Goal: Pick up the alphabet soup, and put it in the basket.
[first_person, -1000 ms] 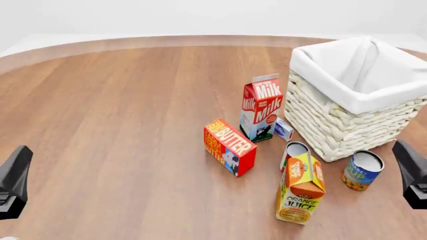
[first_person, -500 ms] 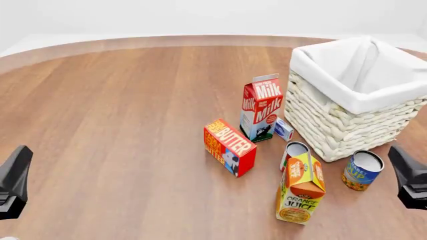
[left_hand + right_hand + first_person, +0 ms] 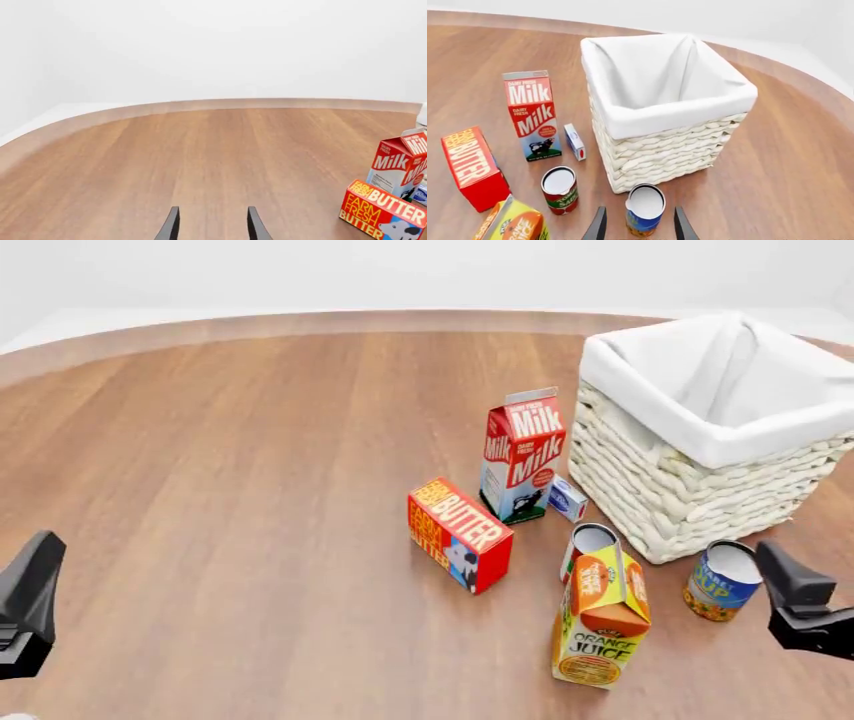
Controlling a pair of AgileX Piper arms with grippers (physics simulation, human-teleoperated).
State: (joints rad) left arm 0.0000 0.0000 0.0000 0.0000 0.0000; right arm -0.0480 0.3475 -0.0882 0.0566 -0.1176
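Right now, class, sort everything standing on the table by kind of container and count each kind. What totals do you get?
Cans: 2, the alphabet soup and a red-labelled can.
Cartons: 2, milk and orange juice.
Boxes: 2, butter and a small blue-and-white box.
Baskets: 1, the basket.
Total: 7.

Table point(image 3: 267, 440): smooth wood grain, faint sheen. Basket point(image 3: 667, 490): rough woven wicker, matt white cloth lining. Alphabet soup point(image 3: 725, 581): glossy printed label, pale metal-looking top. Milk carton point(image 3: 522, 455): printed card.
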